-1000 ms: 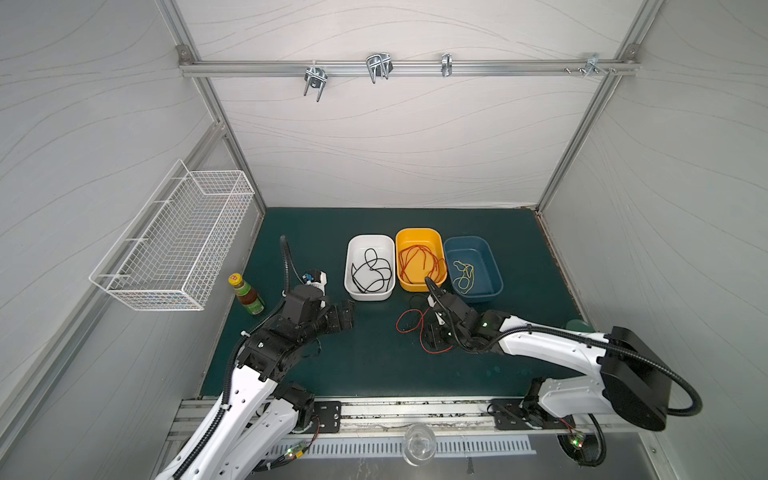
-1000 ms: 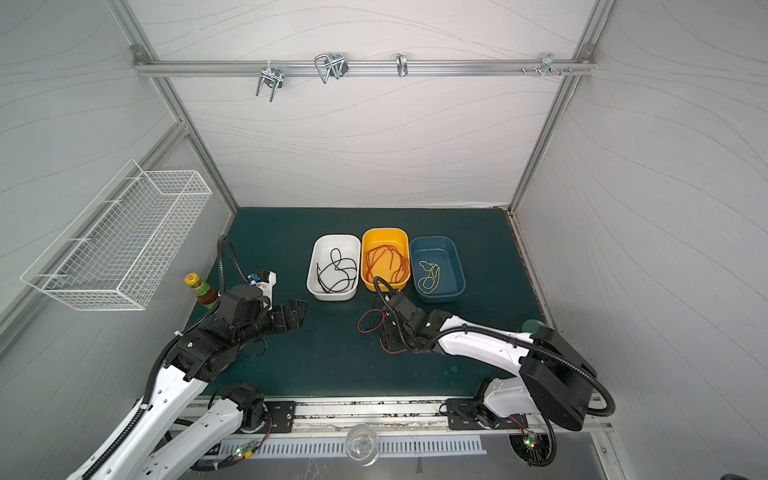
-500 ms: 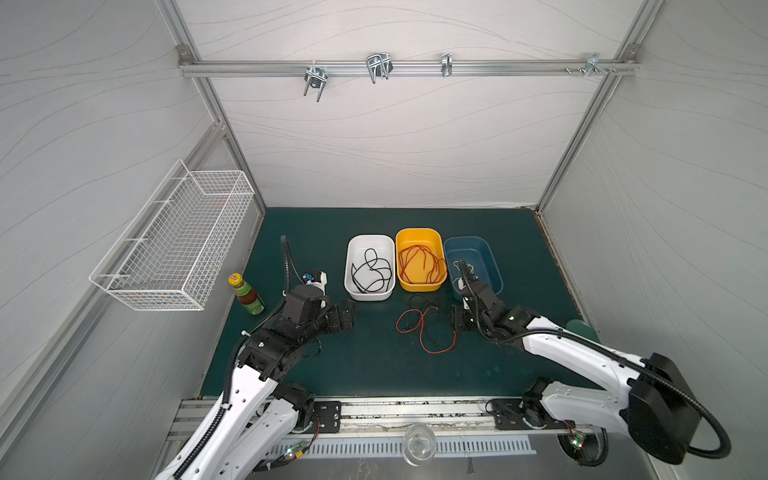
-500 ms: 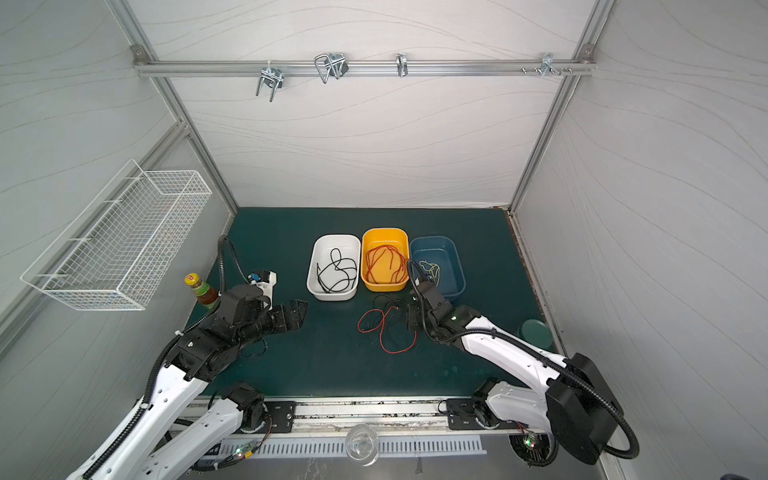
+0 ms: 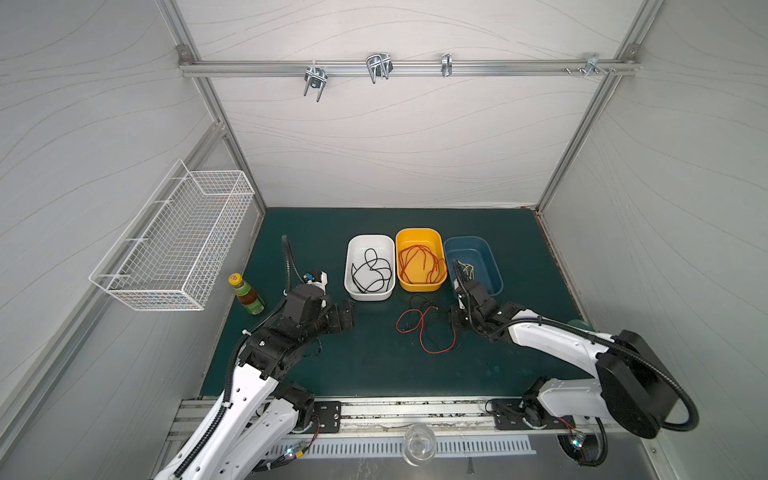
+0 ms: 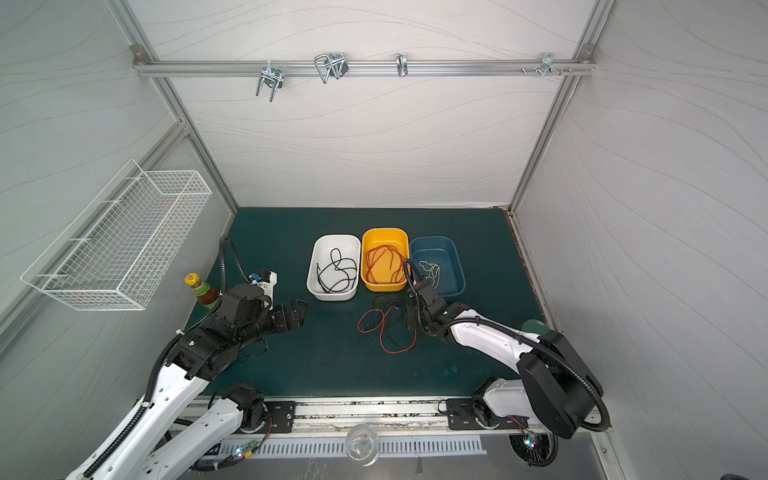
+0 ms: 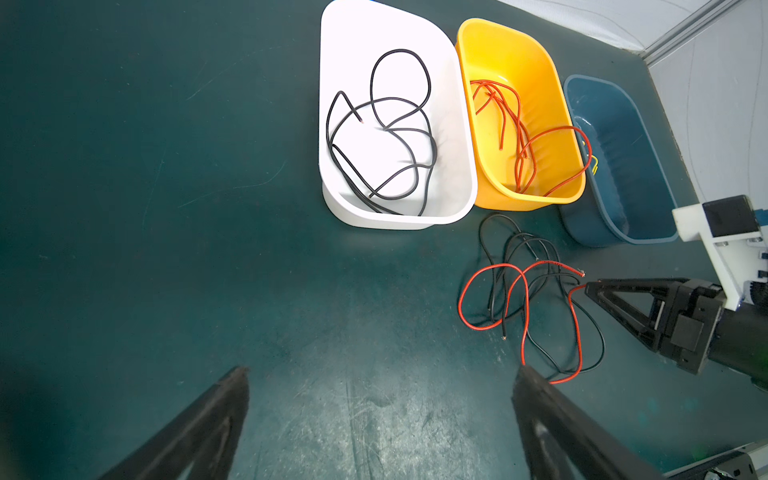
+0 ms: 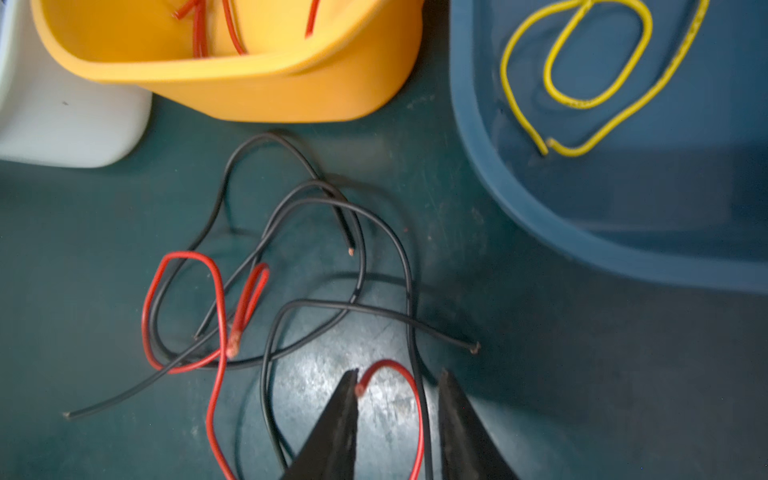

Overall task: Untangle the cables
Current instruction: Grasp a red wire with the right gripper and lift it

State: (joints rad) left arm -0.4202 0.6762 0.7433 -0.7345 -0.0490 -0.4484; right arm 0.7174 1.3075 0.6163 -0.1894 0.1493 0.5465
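Note:
A tangle of red and black cables (image 5: 424, 328) (image 6: 386, 328) (image 7: 532, 299) lies on the green mat in front of three bins. My right gripper (image 5: 455, 320) (image 6: 409, 318) (image 8: 399, 372) sits low at the tangle's right edge. Its jaws are narrowly open. One end of the red cable (image 8: 386, 365) and a black strand (image 8: 415, 374) pass between them unclamped. My left gripper (image 5: 347, 316) (image 6: 297, 313) (image 7: 382, 370) hovers wide open and empty left of the tangle. A black cable (image 5: 374, 270) lies in the white bin, red cables (image 5: 419, 262) in the yellow bin, a yellow cable (image 8: 582, 75) in the blue bin.
The white bin (image 5: 370, 237), yellow bin (image 5: 417, 230) and blue bin (image 5: 467, 239) stand side by side behind the tangle. A sauce bottle (image 5: 247, 295) stands at the mat's left edge under a wire basket (image 5: 174, 245). A glass (image 5: 419, 444) sits on the front rail.
My right gripper left the tangle, swung toward the blue bin's front, then came down at the tangle's right edge, and its jaws have narrowed. The left arm has not moved.

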